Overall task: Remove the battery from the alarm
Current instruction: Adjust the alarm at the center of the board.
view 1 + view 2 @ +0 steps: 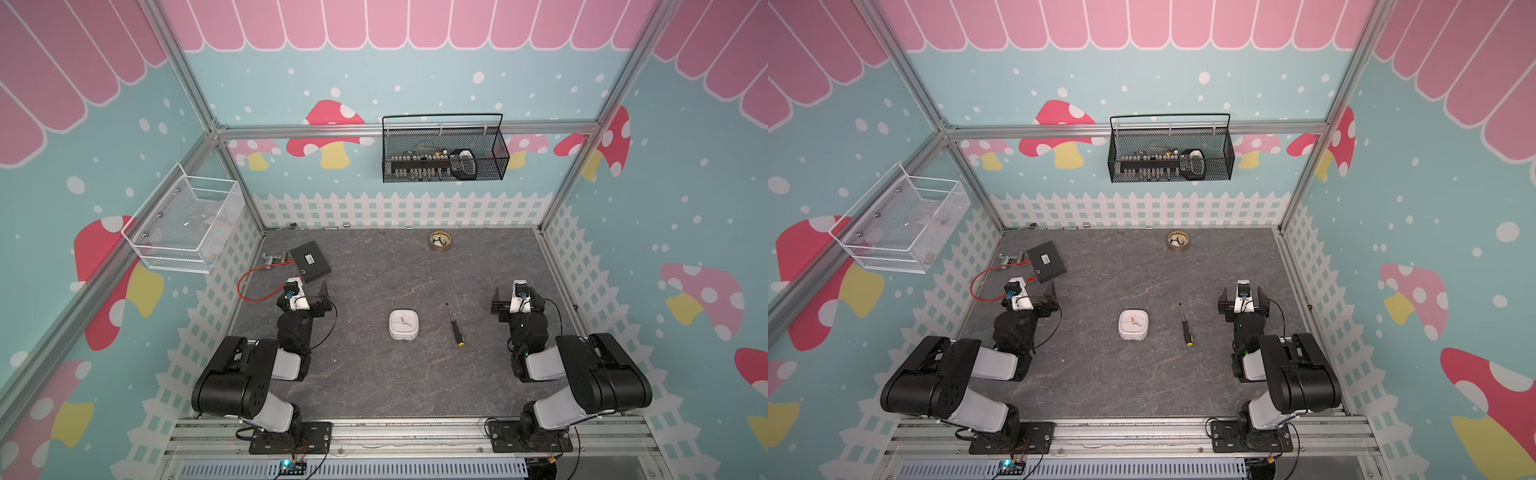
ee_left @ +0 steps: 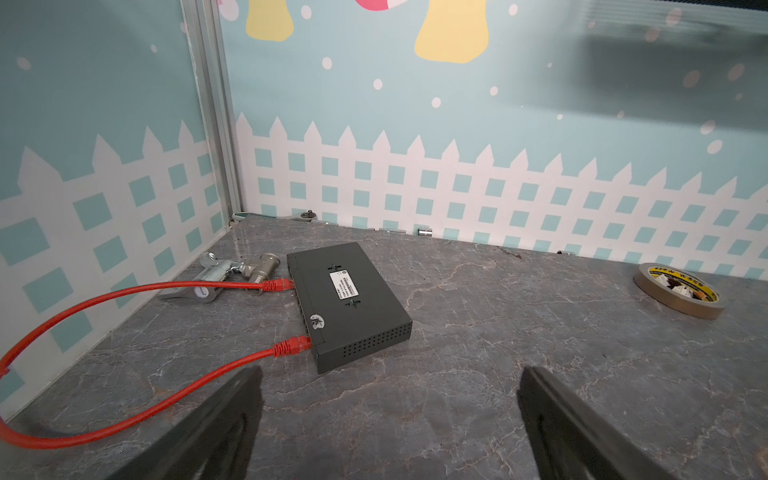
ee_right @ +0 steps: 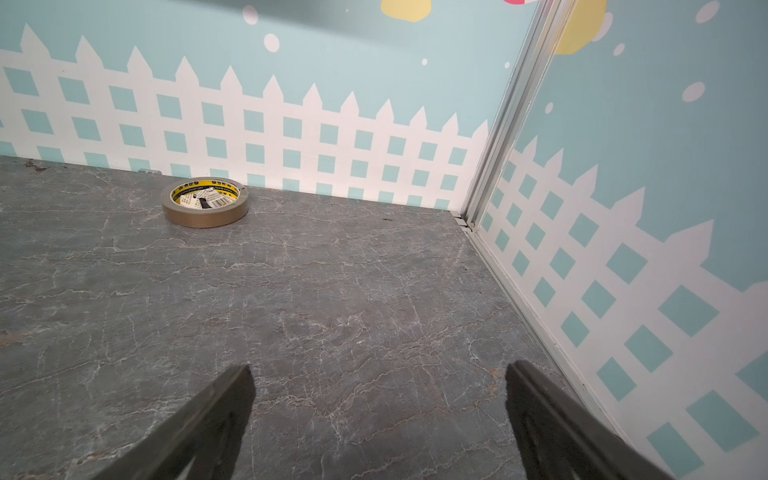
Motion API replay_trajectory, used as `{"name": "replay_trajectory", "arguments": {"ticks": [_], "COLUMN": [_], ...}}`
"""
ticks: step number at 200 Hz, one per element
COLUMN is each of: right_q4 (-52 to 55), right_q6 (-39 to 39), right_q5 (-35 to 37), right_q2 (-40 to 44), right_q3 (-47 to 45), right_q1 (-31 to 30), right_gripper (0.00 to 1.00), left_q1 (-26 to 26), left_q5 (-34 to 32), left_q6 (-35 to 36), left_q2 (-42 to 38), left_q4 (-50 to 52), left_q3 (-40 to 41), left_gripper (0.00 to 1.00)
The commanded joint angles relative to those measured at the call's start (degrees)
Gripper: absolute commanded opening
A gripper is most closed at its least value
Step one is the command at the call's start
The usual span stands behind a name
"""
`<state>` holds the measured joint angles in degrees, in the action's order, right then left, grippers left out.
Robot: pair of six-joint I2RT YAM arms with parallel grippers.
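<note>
White basket (image 1: pixel 160 208), black basket (image 1: pixel 492 166) of sockets (image 1: pixel 415 158)

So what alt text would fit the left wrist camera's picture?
A flat black box with a red cable plugged into it lies on a grey marbled table by a fence-patterned wall. A metal pipe fitting sits beside it, a tape roll farther off; two dark fingers stand wide apart, empty.
</note>
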<state>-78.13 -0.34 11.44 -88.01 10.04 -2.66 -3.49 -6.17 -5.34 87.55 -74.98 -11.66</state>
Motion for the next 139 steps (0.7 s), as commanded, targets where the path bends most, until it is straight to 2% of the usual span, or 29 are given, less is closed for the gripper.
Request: {"name": "replay_trajectory", "arguments": {"ticks": [1, 139], "right_q4": [-0.47, -0.5], "right_q6": [0.6, 0.6], "right_q5": [-0.28, -0.35], "right_q2": [0.37, 0.37], "right_q3": [0.68, 0.61], "right_q1": [0.2, 0.24], "right_gripper": [0.99, 0.99], "left_q1": [0.07, 0.19], "left_q5": [0.37, 0.59], "left_q6": [0.33, 0.08], "left_q2": [-0.01, -0.01], "left_q4": [0.66, 0.34], "left_q3": [-0.82, -0.73], "left_gripper": [0.99, 0.99]}}
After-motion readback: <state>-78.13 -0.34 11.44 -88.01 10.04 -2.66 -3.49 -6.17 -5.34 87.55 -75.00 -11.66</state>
